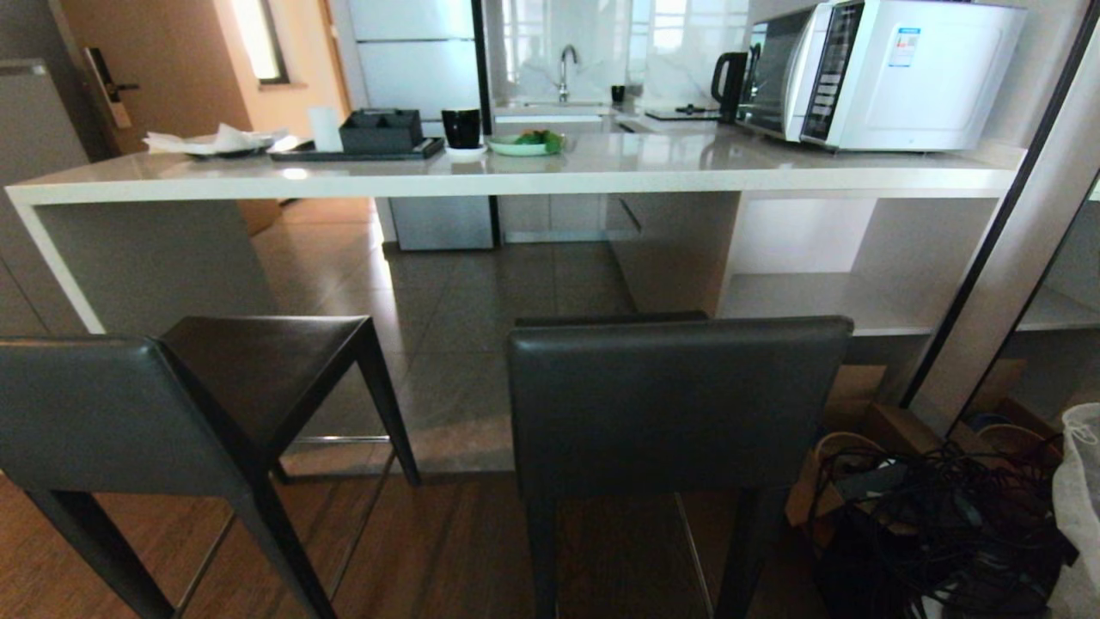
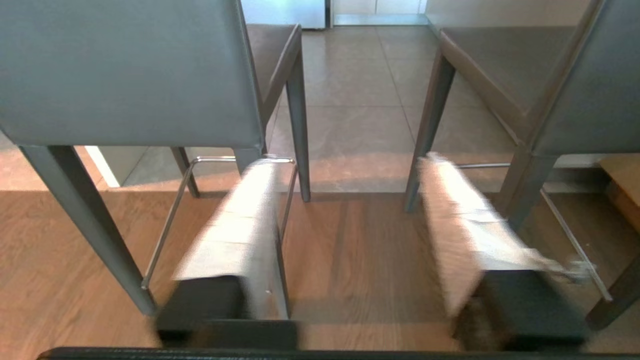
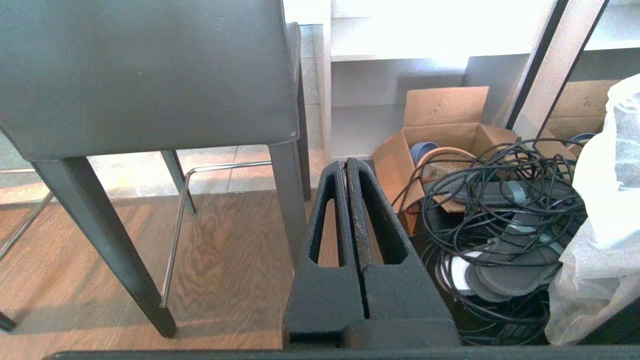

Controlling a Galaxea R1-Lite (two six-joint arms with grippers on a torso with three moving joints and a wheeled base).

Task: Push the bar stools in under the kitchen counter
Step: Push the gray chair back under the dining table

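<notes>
My right gripper [image 3: 346,165] sits low behind the right-hand stool [image 1: 679,404], its two black fingers pressed flat together with nothing between them. My left gripper [image 2: 350,165] hangs low between the two stools; its tape-wrapped fingers [image 2: 240,220] stand apart with bare wooden floor [image 2: 345,250] showing in the gap, and they are smeared in the wrist view, so I read them as parted and empty but no finer than that. Neither arm shows in the head view.

Both stools stand out on the wood floor, on my side of the kitchen counter [image 1: 516,180], not yet under it. The right-hand stool faces the counter square on, its grey backrest toward me. The left-hand stool [image 1: 172,404] is about square on too, its seat's front edge toward the counter.

Under the slab the tiled floor ahead of both stools looks open. The hazards are off to the right — a tangle of black cables [image 1: 928,507] heaped on the floor just beside the right-hand stool's legs, an open cardboard box [image 3: 440,130] behind it, and a white plastic bag [image 1: 1083,499] at the edge. The counter's white shelves [image 1: 825,297] begin just right of that stool's line. On top I see a microwave [image 1: 885,73], a kettle [image 1: 730,77], a black cup [image 1: 461,127], a green dish [image 1: 526,144] and a black tray [image 1: 361,153].
</notes>
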